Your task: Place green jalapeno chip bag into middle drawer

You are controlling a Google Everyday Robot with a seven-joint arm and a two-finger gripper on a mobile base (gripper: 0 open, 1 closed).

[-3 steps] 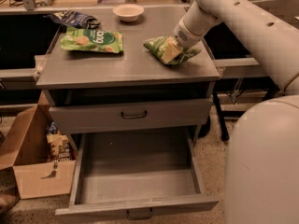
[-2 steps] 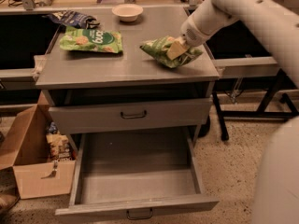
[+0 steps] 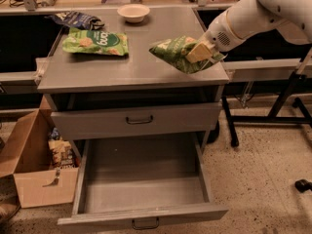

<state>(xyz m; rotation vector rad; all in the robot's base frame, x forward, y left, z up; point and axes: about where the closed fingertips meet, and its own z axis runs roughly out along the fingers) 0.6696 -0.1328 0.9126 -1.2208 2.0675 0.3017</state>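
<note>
Camera view: your gripper [image 3: 199,53] grips the green jalapeno chip bag [image 3: 171,52] at the worktop [image 3: 122,72] edge; the open middle drawer [image 3: 141,179] below awaits it.

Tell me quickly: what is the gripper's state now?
Gripper: closed on the small glossy green foil chip bag, at the right front corner of the grey cabinet top.

end effector [image 3: 201,53] with jalapeno chip bag [image 3: 171,52] over right front of cabinet top [image 3: 122,68], middle drawer [image 3: 141,212] below
</note>
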